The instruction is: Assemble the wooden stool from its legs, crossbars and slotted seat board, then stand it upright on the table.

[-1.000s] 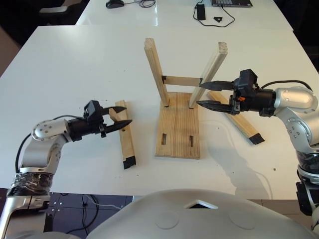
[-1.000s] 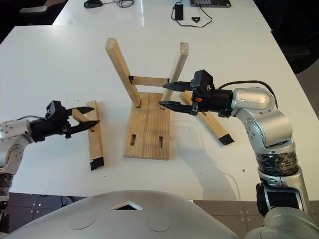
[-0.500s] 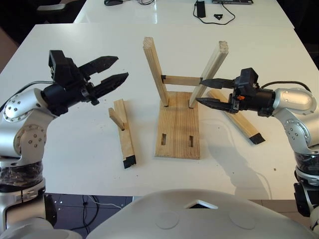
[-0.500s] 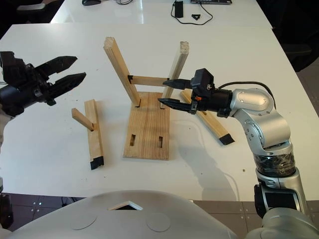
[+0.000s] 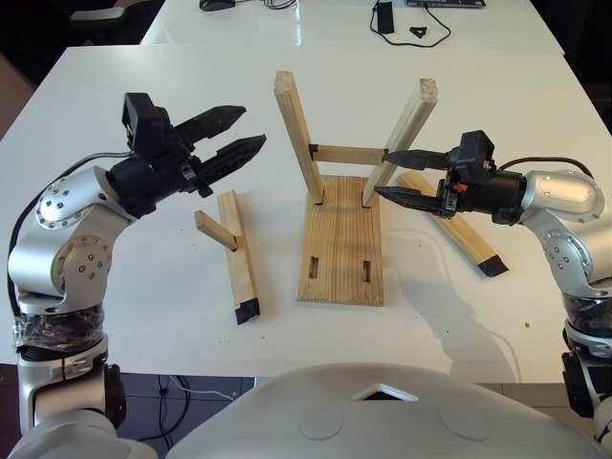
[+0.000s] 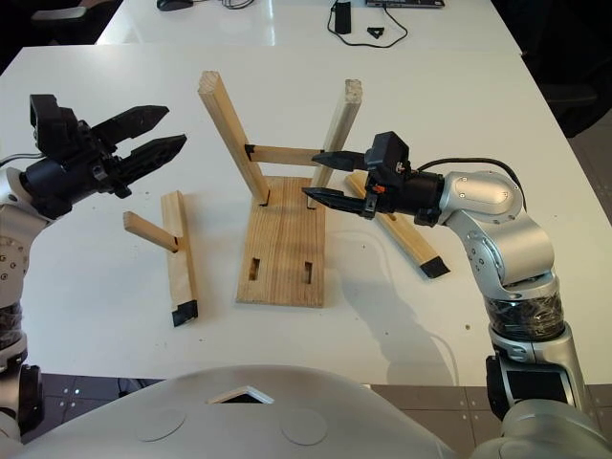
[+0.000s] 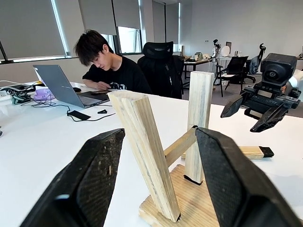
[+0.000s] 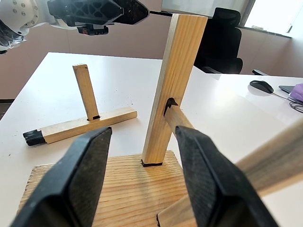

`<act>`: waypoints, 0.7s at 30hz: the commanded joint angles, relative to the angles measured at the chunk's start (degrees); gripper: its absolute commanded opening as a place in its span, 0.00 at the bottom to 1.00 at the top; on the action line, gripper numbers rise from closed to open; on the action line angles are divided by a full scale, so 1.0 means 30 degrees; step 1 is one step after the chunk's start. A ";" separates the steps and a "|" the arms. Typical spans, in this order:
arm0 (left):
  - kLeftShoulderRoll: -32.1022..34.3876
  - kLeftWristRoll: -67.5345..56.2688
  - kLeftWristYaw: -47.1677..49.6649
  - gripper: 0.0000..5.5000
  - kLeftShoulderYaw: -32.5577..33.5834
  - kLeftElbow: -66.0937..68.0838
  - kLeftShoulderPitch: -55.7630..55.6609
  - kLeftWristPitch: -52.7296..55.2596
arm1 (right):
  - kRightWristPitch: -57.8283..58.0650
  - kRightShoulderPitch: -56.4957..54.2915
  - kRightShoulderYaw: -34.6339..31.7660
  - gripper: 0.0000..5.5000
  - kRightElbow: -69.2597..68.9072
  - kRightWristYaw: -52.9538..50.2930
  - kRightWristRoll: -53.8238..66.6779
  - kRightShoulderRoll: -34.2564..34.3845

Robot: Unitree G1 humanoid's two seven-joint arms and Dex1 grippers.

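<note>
Left eye view: what do you see?
Mid-frame, your pale wooden slotted seat board lies flat. Your black left claw and black right claw gape wide, empty

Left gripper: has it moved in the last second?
Yes. The left gripper has risen from down at the loose leg and now hangs open above it, nearer the standing leg.
</note>
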 commanded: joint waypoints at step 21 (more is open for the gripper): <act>0.0327 0.0371 -0.0920 0.50 0.1404 -0.0789 0.2072 0.0014 | 0.0091 -0.0354 -0.0073 0.44 0.0158 0.0444 0.0029 -0.0472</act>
